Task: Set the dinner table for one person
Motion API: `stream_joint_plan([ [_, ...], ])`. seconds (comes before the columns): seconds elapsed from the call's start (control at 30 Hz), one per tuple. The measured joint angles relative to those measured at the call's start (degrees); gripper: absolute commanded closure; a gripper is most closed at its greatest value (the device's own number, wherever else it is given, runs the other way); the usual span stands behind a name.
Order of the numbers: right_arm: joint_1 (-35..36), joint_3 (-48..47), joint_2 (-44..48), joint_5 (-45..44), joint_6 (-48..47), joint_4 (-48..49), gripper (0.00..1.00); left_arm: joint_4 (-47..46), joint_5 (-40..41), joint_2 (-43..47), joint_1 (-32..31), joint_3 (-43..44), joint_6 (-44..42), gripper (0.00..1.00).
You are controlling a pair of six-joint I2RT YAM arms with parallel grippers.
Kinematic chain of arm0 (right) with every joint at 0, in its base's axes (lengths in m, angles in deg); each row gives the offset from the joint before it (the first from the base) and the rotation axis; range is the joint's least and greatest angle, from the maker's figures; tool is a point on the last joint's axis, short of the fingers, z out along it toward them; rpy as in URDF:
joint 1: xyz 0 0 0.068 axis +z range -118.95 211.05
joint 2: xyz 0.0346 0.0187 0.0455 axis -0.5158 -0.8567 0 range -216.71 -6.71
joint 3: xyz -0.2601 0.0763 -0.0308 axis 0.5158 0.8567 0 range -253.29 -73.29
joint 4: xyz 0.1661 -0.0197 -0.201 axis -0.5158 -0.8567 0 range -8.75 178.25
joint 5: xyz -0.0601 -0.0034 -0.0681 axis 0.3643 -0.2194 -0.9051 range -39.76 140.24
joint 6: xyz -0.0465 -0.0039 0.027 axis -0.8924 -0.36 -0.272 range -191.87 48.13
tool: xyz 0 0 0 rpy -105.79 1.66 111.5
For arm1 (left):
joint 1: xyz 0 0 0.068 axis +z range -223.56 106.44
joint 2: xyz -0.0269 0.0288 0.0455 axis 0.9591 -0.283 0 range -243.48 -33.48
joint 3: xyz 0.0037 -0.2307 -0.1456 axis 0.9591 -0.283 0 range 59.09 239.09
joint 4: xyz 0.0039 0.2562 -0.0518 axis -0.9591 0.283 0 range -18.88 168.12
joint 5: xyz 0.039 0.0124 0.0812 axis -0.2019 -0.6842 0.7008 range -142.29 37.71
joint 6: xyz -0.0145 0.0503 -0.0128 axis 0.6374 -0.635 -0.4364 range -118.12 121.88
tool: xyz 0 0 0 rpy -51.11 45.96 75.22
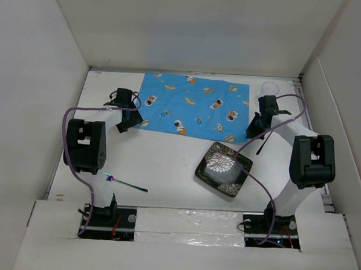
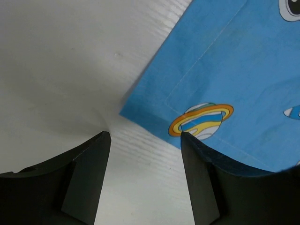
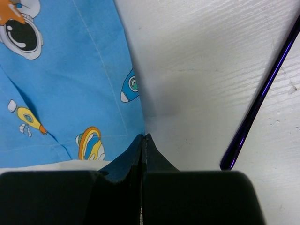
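1. Between the white wall panels, filling the space ahead of both arm bases, lies the counter (image 1: pixel 161 164). It is the dinner table to be set: flat, matte white, with a faint brushed grain in the wrist views.
2. It looks rigid and fixed, so I judge there is nowhere to take hold of it. It only bears things, and its smooth face would probably let thin items slide.
3. On its far middle lies a blue cartoon-printed cloth (image 1: pixel 191 105), which looks soft and limp. A corner or hem seems the sensible place to pinch it.
4. A dark patterned square plate (image 1: pixel 223 169) sits right of centre, near the cloth. It is likely hard, heavy and breakable, and best taken by the rim.
5. A thin iridescent fork (image 1: pixel 124 183) lies near the left base. A slender dark purple utensil (image 3: pixel 262 89) lies beside the cloth's right edge. Both sit low on the surface and look awkward to pick up.
6. The left fingers (image 2: pixel 84 178) are spread apart at the cloth's near-left corner, grasping nothing.
7. The right fingers (image 3: pixel 122 164) are pressed together at the cloth's near-right corner. Whether they nip the hem, I cannot tell.
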Motion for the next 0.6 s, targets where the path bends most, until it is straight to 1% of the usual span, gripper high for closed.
stream_joint_plan([
  [0.07,0.3,0.0,0.4,0.0,0.0,0.2,1.0,-0.1,0.5,-2.6,-0.4,1.6,-0.2,0.42],
  [0.2,1.0,0.0,0.9,0.2,0.0,0.6,1.0,-0.2,2.5,-4.5,-1.2,3.8,-0.3,0.44],
  [0.23,1.2,0.0,0.9,0.2,0.0,0.8,1.0,-0.3,3.0,-4.8,-1.3,4.1,-0.3,0.5],
  [0.27,1.2,0.0,0.9,0.2,0.0,0.9,1.0,-0.3,4.0,-5.3,-1.5,4.7,-0.3,0.54],
  [0.3,1.2,0.0,0.9,0.2,0.0,0.9,1.0,0.0,5.0,-6.0,-1.7,5.3,-0.5,0.54],
  [0.33,1.2,0.0,0.9,0.2,0.0,1.0,1.0,0.2,6.1,-6.6,-2.1,6.1,-0.7,0.58],
  [0.37,1.2,0.0,0.9,0.2,0.0,1.1,1.0,0.3,7.3,-7.3,-2.6,6.8,-0.9,0.75],
  [0.5,1.2,0.0,0.9,1.2,0.1,1.3,1.0,0.5,12.9,-9.7,-4.8,9.2,-2.6,0.81],
  [0.53,1.2,0.0,0.9,1.5,0.2,1.5,1.0,0.6,14.3,-10.3,-5.4,9.8,-2.8,0.85],
  [0.6,1.2,0.0,0.9,1.9,0.3,1.9,1.0,0.9,16.2,-11.3,-6.5,11.0,-3.4,0.96],
])
